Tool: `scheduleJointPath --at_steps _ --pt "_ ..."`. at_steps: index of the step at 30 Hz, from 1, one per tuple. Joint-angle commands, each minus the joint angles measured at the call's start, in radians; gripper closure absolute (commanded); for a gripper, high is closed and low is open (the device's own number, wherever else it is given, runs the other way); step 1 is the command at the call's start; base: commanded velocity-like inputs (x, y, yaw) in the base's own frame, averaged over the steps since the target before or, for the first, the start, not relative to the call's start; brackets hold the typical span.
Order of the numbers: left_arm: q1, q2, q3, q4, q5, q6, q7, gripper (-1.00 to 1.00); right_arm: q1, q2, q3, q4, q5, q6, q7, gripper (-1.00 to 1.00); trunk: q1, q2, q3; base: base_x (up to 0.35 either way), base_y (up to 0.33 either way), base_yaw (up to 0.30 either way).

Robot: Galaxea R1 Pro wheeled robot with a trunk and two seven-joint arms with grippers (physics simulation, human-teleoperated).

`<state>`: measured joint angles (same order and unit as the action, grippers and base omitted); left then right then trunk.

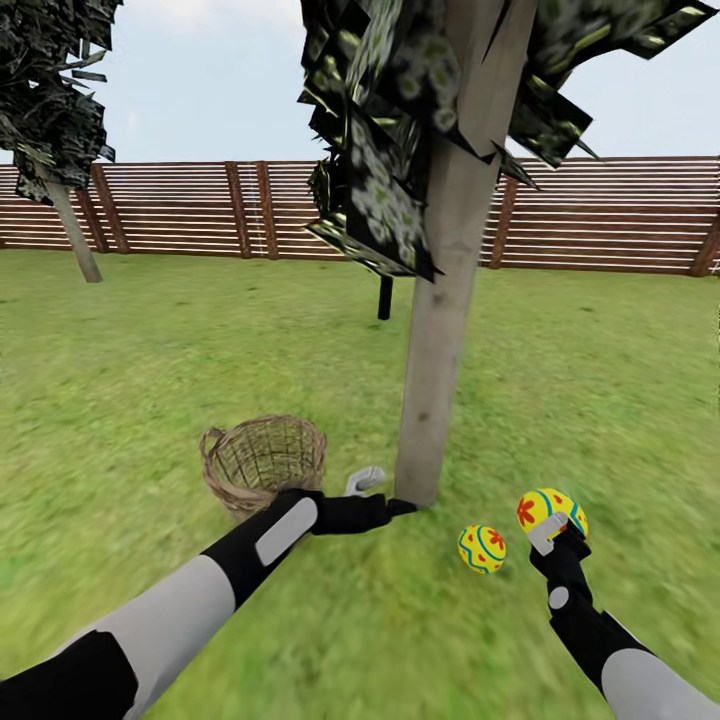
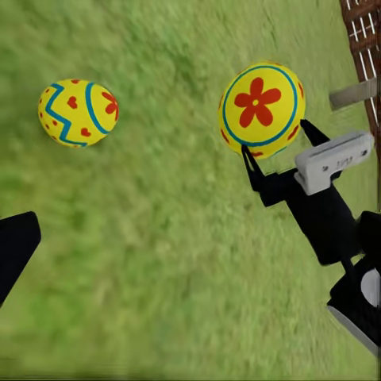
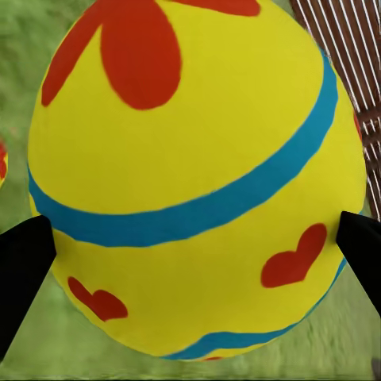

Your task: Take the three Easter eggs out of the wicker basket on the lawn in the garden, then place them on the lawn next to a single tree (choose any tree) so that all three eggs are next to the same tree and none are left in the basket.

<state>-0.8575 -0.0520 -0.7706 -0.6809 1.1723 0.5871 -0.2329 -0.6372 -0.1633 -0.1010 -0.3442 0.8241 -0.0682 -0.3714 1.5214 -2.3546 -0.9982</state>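
Observation:
The tree point(image 1: 440, 350) with its pale trunk stands mid-lawn. One Easter egg point(image 1: 481, 548) lies on the lawn point(image 1: 150, 350) just right of the trunk's foot, also seen in the left wrist view point(image 2: 78, 112). My right gripper point(image 1: 553, 528) is shut on another Easter egg point(image 1: 551, 510) a little above the grass, right of the first; the held egg point(image 3: 190, 175) sits between both fingertips point(image 3: 20, 262). The wicker basket point(image 1: 265, 462) stands left of the trunk, with nothing visible inside. My left gripper point(image 1: 385, 494) is open and empty at the trunk's base.
A brown slat fence point(image 1: 600, 215) closes the garden at the back. A second pale-trunked tree point(image 1: 70, 220) stands far left, and a thin dark trunk point(image 1: 385, 297) rises behind the near tree. Open grass lies all around.

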Motion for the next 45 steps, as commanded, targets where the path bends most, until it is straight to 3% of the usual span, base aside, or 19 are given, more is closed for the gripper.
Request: scheduleJointPath --at_steps 1,7,13,16,22,28,32,37,40,45 --pt "0.000 0.000 0.004 0.002 0.003 0.002 -0.004 -1.00 -0.001 0.001 -0.008 0.005 0.007 -0.007 0.001 1.00 -0.001 0.000 -0.001 -0.326 0.000 0.000" --pt "0.000 0.000 0.038 0.003 0.003 0.002 -0.005 -1.00 -0.001 0.001 -0.009 0.017 0.012 -0.007 0.012 1.00 -0.001 0.000 -0.001 -0.298 0.000 0.000" --pt "0.000 0.000 0.040 0.003 0.003 -0.001 -0.005 -1.00 -0.001 0.001 -0.004 0.095 0.013 -0.010 0.045 1.00 -0.001 0.000 -0.001 -0.030 0.000 0.000" --pt "0.000 0.001 0.040 0.003 0.003 -0.001 -0.005 -1.00 -0.001 0.000 0.043 0.117 0.012 -0.010 0.134 1.00 -0.001 0.000 -0.001 0.000 0.000 0.000" --pt "0.000 0.001 0.040 0.000 0.003 -0.001 -0.005 -1.00 -0.001 0.000 0.128 0.149 0.017 -0.019 0.156 1.00 -0.001 0.000 -0.001 0.000 0.000 0.000" --pt "0.003 0.001 0.041 0.000 0.003 -0.001 -0.004 -1.00 -0.006 -0.001 0.124 0.164 -0.004 -0.005 0.156 1.00 -0.001 0.000 -0.001 0.000 0.000 0.000" --pt "0.003 -0.006 0.042 0.004 0.003 -0.001 -0.002 -1.00 -0.028 -0.001 0.120 0.164 -0.009 0.077 0.155 1.00 -0.016 0.028 0.012 0.000 0.000 0.000" --pt "0.003 -0.009 0.042 0.004 0.004 -0.001 -0.002 -1.00 -0.033 -0.001 0.118 0.164 -0.010 0.107 0.155 1.00 -0.035 0.063 0.027 0.000 0.000 0.000" --pt "0.003 -0.009 0.042 0.004 0.006 -0.001 -0.002 -1.00 -0.033 -0.001 0.118 0.162 -0.009 0.185 0.154 1.00 -0.043 0.077 0.034 0.000 0.000 0.000" --pt "0.004 -0.006 0.042 0.005 0.007 -0.001 -0.003 -1.00 -0.033 -0.001 0.118 0.162 -0.008 0.193 0.154 1.00 -0.043 0.077 0.034 0.000 0.000 0.000"
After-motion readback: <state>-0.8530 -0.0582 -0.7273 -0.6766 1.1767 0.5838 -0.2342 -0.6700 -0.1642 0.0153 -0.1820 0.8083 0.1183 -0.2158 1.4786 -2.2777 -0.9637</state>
